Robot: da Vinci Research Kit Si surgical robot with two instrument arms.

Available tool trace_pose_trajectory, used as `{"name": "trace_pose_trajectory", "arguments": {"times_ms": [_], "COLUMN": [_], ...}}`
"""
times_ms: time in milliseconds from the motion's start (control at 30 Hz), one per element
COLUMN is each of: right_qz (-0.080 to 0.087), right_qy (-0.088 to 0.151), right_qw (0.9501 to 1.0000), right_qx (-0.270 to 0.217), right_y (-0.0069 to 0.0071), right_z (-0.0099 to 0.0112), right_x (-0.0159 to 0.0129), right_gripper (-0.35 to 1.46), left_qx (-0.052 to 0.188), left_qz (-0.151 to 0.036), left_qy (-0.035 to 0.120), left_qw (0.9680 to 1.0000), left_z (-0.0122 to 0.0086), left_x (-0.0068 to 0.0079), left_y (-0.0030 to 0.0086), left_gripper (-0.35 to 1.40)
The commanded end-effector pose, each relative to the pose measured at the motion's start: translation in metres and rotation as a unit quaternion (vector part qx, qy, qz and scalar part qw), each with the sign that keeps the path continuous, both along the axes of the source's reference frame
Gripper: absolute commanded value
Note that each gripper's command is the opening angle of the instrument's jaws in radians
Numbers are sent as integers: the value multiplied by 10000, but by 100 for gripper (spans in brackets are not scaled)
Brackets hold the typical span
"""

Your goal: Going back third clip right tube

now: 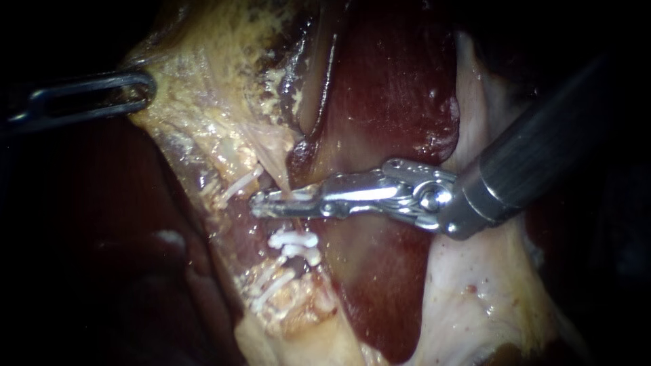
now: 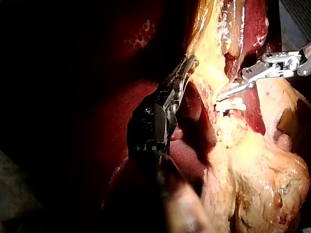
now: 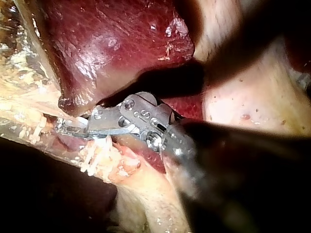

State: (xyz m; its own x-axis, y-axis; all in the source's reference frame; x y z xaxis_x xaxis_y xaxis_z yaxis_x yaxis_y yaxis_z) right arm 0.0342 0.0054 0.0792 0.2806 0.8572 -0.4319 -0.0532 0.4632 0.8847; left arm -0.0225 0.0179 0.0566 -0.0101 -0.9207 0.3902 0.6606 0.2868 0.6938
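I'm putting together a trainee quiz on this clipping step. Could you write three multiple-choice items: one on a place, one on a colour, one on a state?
1. Where does the right instrument end?
A. Beside the clips
B. Far from them, at the view's edge
C. Out of view

2. What colour are the clips?
A. Blue
B. White
C. Black

3. How do the left instrument jaws stand?
A. Wide open, clear of everything
B. Shut on the yellowish tissue
C. Out of view

Key: A, its tip lies between two clips. B, they show white against red tissue. B, the jaws pinch that tissue's edge.
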Motion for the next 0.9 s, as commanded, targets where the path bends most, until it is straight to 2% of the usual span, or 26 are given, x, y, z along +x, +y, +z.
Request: {"name": "trace_pose_trajectory", "arguments": {"times_ms": [33, 133, 167, 200, 233, 267, 367, 500, 633, 833, 900], "right_qz": [-8, -41, -16, -16, -12, -14, -40, 16, -38, -101, -72], "right_qy": [5, 8, -42, -59, -64, -62, -33, -66, -13, 100, 77], "right_qw": [10000, 10000, 10000, 10000, 10000, 10000, 9999, 9986, 9959, 9934, 9933], "right_qx": [-2, -1, -20, -25, 4, 4, -138, -528, -907, -1142, -1149], "right_y": [0, -2, -4, -5, -5, -6, -7, -7, -9, -9, -7], "right_z": [-1, -4, -6, -8, -9, -11, -12, -11, -11, -14, -14], "right_x": [-1, -3, -3, -3, -3, -2, 2, 6, 5, -1, -6], "right_gripper": [-35, -35, -29, -3, 7, 25, 49, 60, 60, 60, 60], "left_qx": [-2, -2, -2, -2, -6, -3, -6, -3, 4, 11, 11], "left_qz": [-1, -7, -8, -8, -21, -15, -10, -1, 12, 28, 28], "left_qy": [3, 7, 8, 8, 21, 13, 8, -5, -21, -39, -39], "left_qw": [10000, 10000, 10000, 10000, 10000, 10000, 10000, 10000, 10000, 10000, 10000], "left_z": [0, -1, -1, -1, -1, -1, 0, 0, -2, -3, -3], "left_x": [0, 0, 0, 0, 0, 0, -1, -3, -4, -5, -5], "left_y": [0, 0, -1, -1, -1, -1, -3, -5, -6, -7, -7], "left_gripper": [-35, -35, -35, -35, -35, -35, -35, -35, -35, -35, -35]}}
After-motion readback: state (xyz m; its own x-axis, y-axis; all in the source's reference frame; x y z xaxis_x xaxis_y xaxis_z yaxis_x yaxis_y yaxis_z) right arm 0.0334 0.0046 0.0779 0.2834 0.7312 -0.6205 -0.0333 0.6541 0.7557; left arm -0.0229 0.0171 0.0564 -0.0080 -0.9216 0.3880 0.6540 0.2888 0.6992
